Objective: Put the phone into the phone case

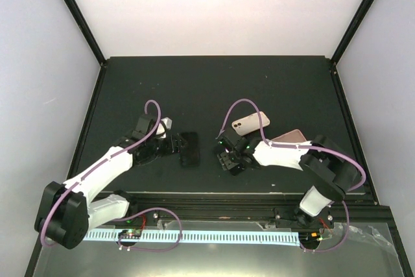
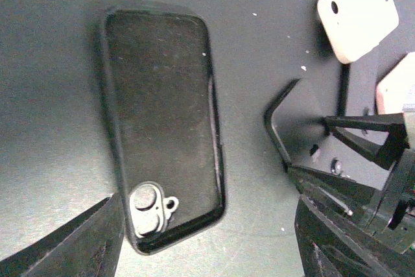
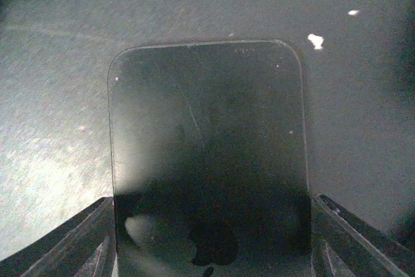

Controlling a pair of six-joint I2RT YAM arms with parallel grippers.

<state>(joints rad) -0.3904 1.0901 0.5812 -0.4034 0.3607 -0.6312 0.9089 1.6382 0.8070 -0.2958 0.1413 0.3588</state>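
1. In the right wrist view the phone fills the middle with its dark back towards us. Its near end runs off the bottom edge, so we cannot see how far along it the grip reaches.
2. The right gripper is open wide around the phone, and its fingers meet the two long edges.
3. From the top camera we cannot make the phone out at all. It is lost against the dark gripper and the dark bench.
4. The left wrist view shows the phone as a dark tilted sheet on the right with one rounded corner plain to see. The rest is hidden behind the right gripper, and we cannot tell whether any part of it touches the bench.
5. The case lies flat on the bench, open side up, just to the left of the right gripper and apart from the phone. Its bare inner floor shows from end to end, with the camera cutout at the near end.
6. The left gripper is spread wide and holds nothing. In its own view we see only the dark finger tips in the bottom corners, with the near end of the case between them. We cannot tell whether they touch the case.
7. A white piece and a pink piece lie on the bench beyond the right gripper. The pink one is cut off by the frame edge, and from the top camera it is partly covered by the right arm. We cannot tell whether they are phones or cases.
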